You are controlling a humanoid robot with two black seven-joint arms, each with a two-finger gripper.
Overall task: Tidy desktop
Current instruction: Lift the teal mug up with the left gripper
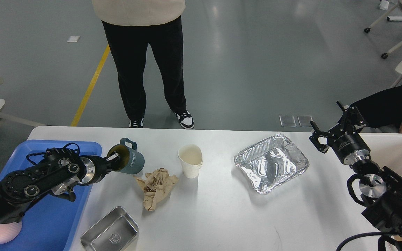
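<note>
The white desktop (222, 209) carries a crumpled brown paper (156, 186), a white paper cup (190, 161), a crinkled foil tray (271, 163) and a small steel tin (110, 235) at the front edge. My left gripper (114, 161) is shut on the rim of a teal mug (133, 162), one finger inside its mouth. The mug is tipped over, mouth facing left, just right of the blue tray (47, 223). My right gripper (330, 120) hovers open and empty at the table's far right, beyond the foil tray.
A cream bin (396, 150) stands at the right end under my right arm. A pink object (2, 232) lies in the blue tray's near corner. One person (148, 69) stands at the far edge; another sits at the right (396, 108).
</note>
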